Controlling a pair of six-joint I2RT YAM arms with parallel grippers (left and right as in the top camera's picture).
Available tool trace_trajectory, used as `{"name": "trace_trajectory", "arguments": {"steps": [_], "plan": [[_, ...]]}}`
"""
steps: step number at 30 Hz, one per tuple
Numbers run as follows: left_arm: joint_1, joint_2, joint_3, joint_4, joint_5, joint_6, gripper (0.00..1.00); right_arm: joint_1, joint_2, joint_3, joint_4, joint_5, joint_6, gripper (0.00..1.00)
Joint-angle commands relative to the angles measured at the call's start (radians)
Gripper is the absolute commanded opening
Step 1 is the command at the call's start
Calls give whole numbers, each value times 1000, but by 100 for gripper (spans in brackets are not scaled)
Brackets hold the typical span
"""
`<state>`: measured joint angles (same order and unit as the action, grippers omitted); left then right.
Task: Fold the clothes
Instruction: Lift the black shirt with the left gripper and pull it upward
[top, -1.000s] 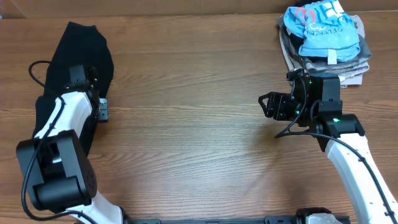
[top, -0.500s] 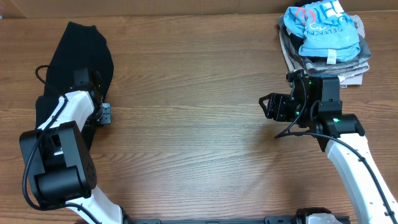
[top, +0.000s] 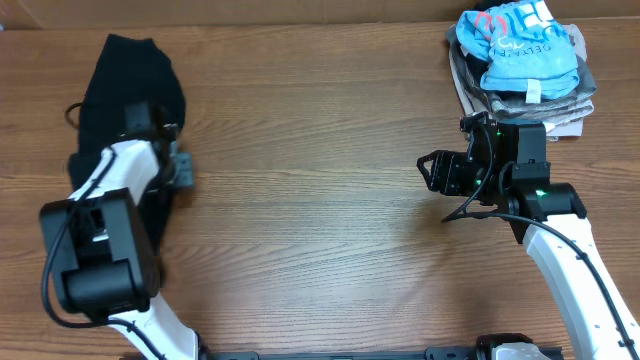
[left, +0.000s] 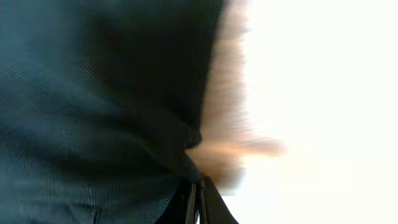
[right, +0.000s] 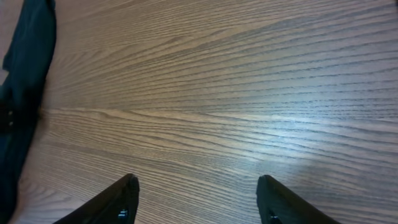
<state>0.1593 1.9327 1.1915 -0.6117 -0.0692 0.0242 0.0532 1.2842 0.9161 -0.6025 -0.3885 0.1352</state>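
The black garment (top: 135, 75) lies crumpled in a long strip along the left end of the wooden table (top: 320, 120), running from the far edge toward the near one. The white left arm (top: 112, 172) lies over the lower half of the garment and hides part of it. The left claw (top: 180, 165) sits at the garment's right edge, about halfway along the strip. In the left wrist view the picture is blurred. The claw's two fingers (left: 205, 202) are pressed together with no gap showing. Dark cloth fills the left side of that view and gathers in a fold right at the tips, so the claw appears to be pinching the garment's edge.

Right of the garment is a wide stretch of bare wood. The right claw (top: 432, 170) is well apart from the garment, far across the table to its right, and points back toward it. In the right wrist view its fingers (right: 124, 199) are spread wide over bare wood with nothing between them. The garment shows there only as a dark strip at the far left edge.

Farthest from the garment, at the table's far right corner, a light-blue shirt (top: 525, 55) with printed letters lies on top of folded grey and beige clothes (top: 575, 108). This heap is just beyond the right arm's wrist.
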Motion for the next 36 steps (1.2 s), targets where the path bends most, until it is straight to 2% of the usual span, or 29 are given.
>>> {"name": "trace_trajectory", "arguments": {"steps": [1,4,5,9,13,16,17,20,21,23,27,30,36], "plan": [[-163,61,22,6,263,-89,4,5,3,32,6,-6,0,63],[-278,61,71,36,311,-93,4,5,3,32,6,-6,0,63],[-354,61,111,80,371,-119,4,5,3,32,6,-6,0,63],[-443,61,190,131,403,-119,5,3,3,32,6,-6,0,62],[-488,61,308,98,403,-99,10,3,3,32,6,-6,23,61],[-483,61,400,12,399,-67,43,3,3,32,6,-6,23,61],[-476,61,429,-24,395,-53,51,3,3,32,6,-6,26,62],[-441,61,484,-113,356,-46,68,3,3,32,6,-6,26,67],[-430,61,492,-134,341,-45,71,3,3,32,6,-6,26,68],[-401,61,494,-176,313,-18,73,3,3,32,6,-6,26,69],[-360,72,488,-253,257,122,73,3,3,32,6,-6,26,70],[-335,84,475,-268,195,208,74,3,3,32,6,-6,23,71],[-306,131,472,-275,188,371,73,3,3,32,6,-6,22,71]]}}
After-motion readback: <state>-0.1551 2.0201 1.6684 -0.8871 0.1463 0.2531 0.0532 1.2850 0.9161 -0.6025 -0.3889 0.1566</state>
